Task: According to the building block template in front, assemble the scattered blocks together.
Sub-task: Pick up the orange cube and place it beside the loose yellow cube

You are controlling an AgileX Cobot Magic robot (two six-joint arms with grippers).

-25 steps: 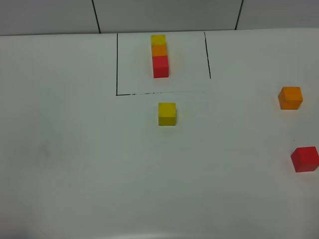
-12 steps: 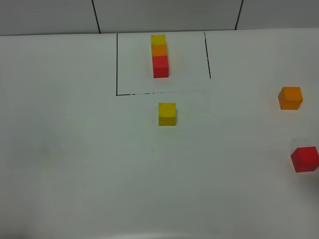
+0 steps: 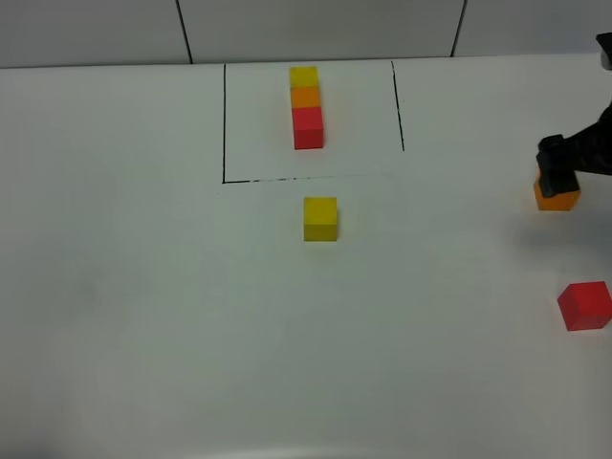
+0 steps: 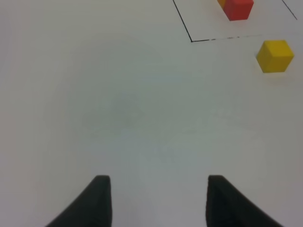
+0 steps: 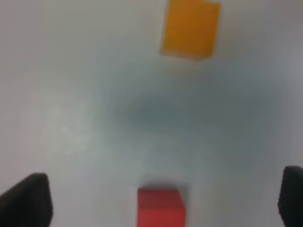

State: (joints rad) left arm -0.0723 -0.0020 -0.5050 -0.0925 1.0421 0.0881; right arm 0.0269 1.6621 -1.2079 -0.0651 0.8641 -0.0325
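Note:
The template row (image 3: pixel 306 107) of yellow, orange and red cubes lies inside a drawn black frame at the back. The loose yellow cube (image 3: pixel 320 218) sits just in front of the frame and also shows in the left wrist view (image 4: pixel 274 56). The loose orange cube (image 3: pixel 557 198) and red cube (image 3: pixel 584 306) sit at the far right. My right gripper (image 3: pixel 559 163) is open above the table and covers the orange cube's top in the high view. In the right wrist view (image 5: pixel 161 201) the red cube (image 5: pixel 160 208) lies between the fingertips and the orange cube (image 5: pixel 191 28) lies farther ahead. My left gripper (image 4: pixel 158 198) is open and empty over bare table.
The white table (image 3: pixel 143 316) has a front edge at the bottom of the high view. A tiled wall (image 3: pixel 316 29) stands behind the table. The template's red end (image 4: pixel 238 8) shows in the left wrist view.
My right arm has come into the high view from the right edge, and its gripper now overlaps the orange cube. The cubes have not moved.

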